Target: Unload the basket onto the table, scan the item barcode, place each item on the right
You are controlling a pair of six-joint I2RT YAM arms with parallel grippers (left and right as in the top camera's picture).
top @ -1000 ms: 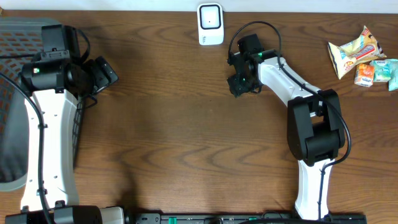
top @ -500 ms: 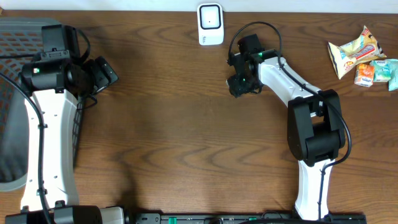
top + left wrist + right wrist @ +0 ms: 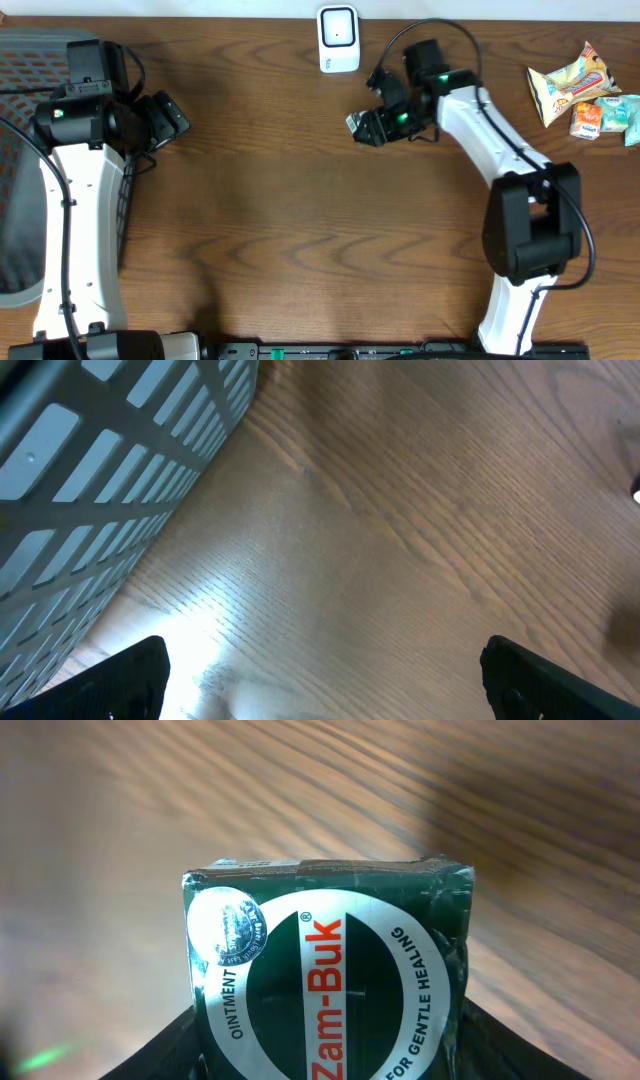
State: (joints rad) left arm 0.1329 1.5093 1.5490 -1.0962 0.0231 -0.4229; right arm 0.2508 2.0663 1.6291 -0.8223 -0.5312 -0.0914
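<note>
At the left edge of the table [image 3: 280, 220], beside the basket [image 3: 20, 150], the left gripper [image 3: 325, 678] hangs idle, its jaws wide apart. Right of centre, the right gripper [image 3: 370, 124] is clamped on a dark green Zam-Buk box [image 3: 330, 980], apparently lifted off the wood, near the scanner [image 3: 338, 38] and just below and right of it, with snack packets [image 3: 580, 90] lying far right. The step in hand looks to be presenting the box, and the next move likely calls for turning whichever face carries the barcode, likely the white-labelled outer end, toward the scanner's window.
</note>
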